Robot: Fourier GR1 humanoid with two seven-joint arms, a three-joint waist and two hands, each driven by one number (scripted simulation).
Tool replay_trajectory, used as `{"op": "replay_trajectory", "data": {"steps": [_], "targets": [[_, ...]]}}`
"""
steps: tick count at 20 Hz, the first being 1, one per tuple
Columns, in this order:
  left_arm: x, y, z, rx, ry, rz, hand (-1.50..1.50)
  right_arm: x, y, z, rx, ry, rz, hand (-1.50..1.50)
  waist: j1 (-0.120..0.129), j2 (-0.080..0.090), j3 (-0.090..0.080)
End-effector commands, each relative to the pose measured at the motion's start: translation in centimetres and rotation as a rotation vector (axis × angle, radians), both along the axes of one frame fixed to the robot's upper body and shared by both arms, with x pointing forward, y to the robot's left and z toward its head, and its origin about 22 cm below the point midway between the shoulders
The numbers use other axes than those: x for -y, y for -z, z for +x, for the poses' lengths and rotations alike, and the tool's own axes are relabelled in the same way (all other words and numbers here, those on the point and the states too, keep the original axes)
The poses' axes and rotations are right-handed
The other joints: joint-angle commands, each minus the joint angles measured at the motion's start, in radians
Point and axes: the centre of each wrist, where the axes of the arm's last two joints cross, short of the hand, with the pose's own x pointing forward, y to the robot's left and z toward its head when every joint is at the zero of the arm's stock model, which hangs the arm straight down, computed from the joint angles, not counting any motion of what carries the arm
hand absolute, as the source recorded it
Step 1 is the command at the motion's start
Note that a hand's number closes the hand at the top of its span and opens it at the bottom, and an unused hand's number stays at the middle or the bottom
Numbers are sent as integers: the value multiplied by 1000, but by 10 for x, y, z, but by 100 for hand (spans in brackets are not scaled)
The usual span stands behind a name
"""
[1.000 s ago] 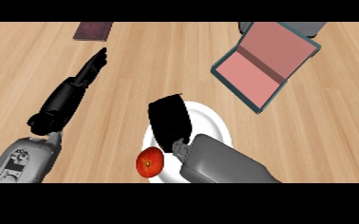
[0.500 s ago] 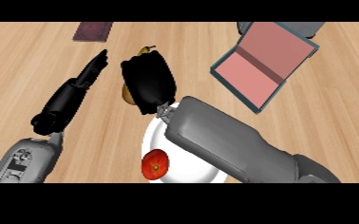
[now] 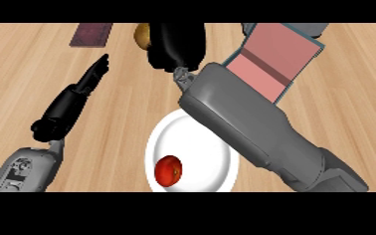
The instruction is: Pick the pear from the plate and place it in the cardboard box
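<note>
While the pear [image 3: 141, 36] was gripped in the curled right hand [image 3: 175, 47] above the counter, beside the cardboard box [image 3: 273, 55], only a red fruit [image 3: 169, 170] was left on the white plate [image 3: 213, 175]. The left hand [image 3: 86, 79] was held open, fingers straight; no writing was seen.

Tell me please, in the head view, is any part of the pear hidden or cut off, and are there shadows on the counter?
In the head view, the right hand curls round the pear, hiding most of it; only a brown-yellow edge shows at the hand's left. The forearm also covers part of the white plate. No clear cast shadows show on the wooden counter; lighting looks even.
</note>
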Motion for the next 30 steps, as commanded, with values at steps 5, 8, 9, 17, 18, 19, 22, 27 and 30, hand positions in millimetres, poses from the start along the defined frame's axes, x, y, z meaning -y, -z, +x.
{"op": "replay_trajectory", "data": {"steps": [5, 8, 9, 17, 18, 19, 22, 27, 30], "targets": [[-3, -11, -1, 12, -15, -13, 0, 59, 4, 50, 21, 217, 104, 150, 1, 3, 0], [-24, -2, -9, -2, 5, 8, 0, 93, -34, 63, 22, 255, 83, 150, -3, -1, 0], [-11, 2, 3, -2, -1, 4, 0, 109, -16, 75, -1, 277, 14, 150, -5, 5, 0], [5, -8, 3, 10, -16, -3, 0, 167, 13, 95, -418, 242, -60, 150, -5, 4, 0], [10, -3, -1, 11, -5, -9, 0, 186, 8, 99, -442, 230, -65, 150, -1, 5, 0], [14, -2, 0, 24, -14, -1, 0, 187, 9, 100, -454, 237, -92, 150, -3, 3, 0], [11, 11, 1, 7, -19, -21, 0, 218, 26, 98, -541, 198, -114, 150, -16, 1, 0], [0, 1, 2, -8, -8, 1, 0, 240, 27, 109, -697, 201, -135, -150, 1, 4, 0], [4, 0, -10, 21, 1, -4, 0, 253, 42, 106, -695, 65, -98, -150, 7, 3, 1]]}}
